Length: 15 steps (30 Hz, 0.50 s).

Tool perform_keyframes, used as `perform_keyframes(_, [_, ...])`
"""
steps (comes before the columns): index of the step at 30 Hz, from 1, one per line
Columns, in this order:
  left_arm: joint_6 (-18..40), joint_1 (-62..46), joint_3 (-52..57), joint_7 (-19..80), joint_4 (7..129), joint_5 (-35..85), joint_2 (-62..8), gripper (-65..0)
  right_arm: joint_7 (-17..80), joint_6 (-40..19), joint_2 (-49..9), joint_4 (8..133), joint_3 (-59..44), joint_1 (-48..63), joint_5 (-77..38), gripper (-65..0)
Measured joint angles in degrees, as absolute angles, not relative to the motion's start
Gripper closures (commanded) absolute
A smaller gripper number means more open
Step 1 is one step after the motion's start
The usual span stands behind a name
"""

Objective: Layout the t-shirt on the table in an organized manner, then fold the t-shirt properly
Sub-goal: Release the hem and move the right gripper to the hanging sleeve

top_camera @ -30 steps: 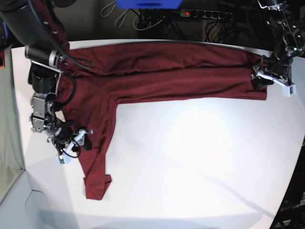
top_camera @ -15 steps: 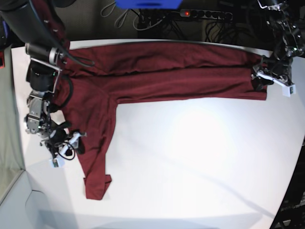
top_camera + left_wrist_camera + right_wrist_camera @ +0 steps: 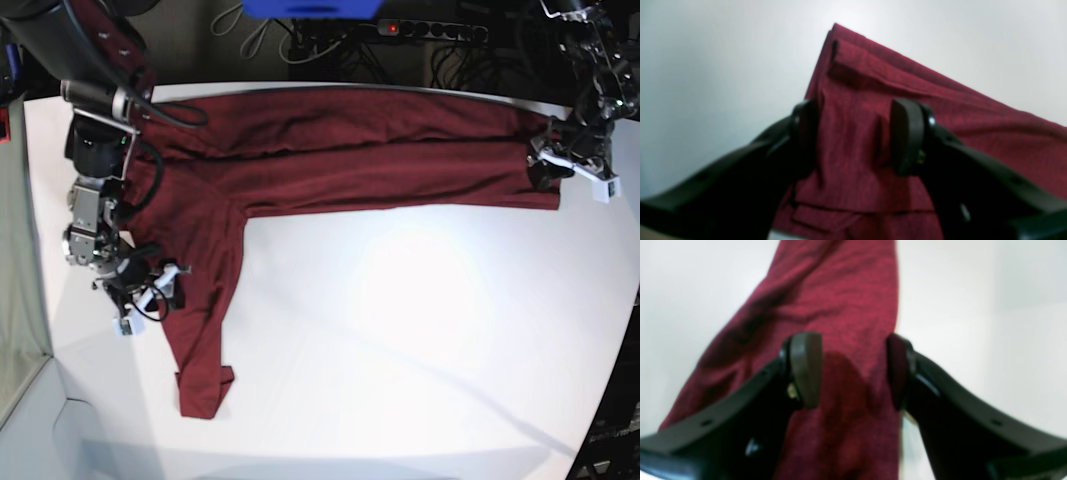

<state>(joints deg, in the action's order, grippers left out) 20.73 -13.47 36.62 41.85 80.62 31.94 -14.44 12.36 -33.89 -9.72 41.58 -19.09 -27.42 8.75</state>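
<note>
1. The t-shirt (image 3: 330, 160) is lying on the table (image 3: 420, 330), folded into a long band along the table's far edge, with one strip of cloth running toward the table's near edge at the right arm's end.
2. The folding step appears to be in hand: the body is already doubled lengthwise, while the trailing strip is not yet tucked in.
3. The right gripper (image 3: 853, 370) is sitting over that strip, beside its outer edge; its jaws are standing apart with cloth between the pads, and they are not pinching it as far as the wrist view shows.
4. The left gripper (image 3: 853, 136) is sitting over the opposite end of the band, by a folded corner; its jaws are also standing apart around a raised ridge of fabric, and whether the pads are pressing it I cannot tell.
5. Next, I judge, the right jaws need to be closing on the strip's edge and carrying it over onto the band.
6. The thin knit is likely to be sagging and creasing, so a low, even carry seems wise.
</note>
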Motion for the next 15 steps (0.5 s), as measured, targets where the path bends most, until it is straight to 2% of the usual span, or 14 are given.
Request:
perform_keyframes(2, [20.7,-13.5,36.6,41.8,80.6,32.0,-14.5,-33.1,10.5,-31.4,-9.8,40.6,-19.0,-27.4,8.7,-31.7])
perform_keyframes(7, [20.7,-13.5,36.6,41.8,80.6,31.9,-14.4,-33.1,5.0,-30.5,-11.1,36.1,-15.2,-27.9,7.7,-30.0])
perform_keyframes(10, [20.7,-13.5,36.6,41.8,80.6,32.0,-14.4,-33.1,2.8,-30.1,-11.1,34.5,-13.7,-28.2,7.5,-19.9])
perform_keyframes(13, [20.7,-13.6,36.6,41.8,80.6,32.0,-14.5,-33.1,2.4,-28.5,-11.0,34.4,-13.3,-27.7,7.0,-3.0])
perform_keyframes(14, [20.8,-13.6,36.6,41.7,80.6,32.0,-14.5,-33.1,2.1,-27.5,-11.0,34.4,-12.9,-27.6,6.7,0.0])
perform_keyframes(15, [20.7,-13.6,36.6,41.7,80.6,32.0,-14.4,-33.1,2.0,-26.9,-11.0,34.5,-12.2,-27.6,6.6,0.0])
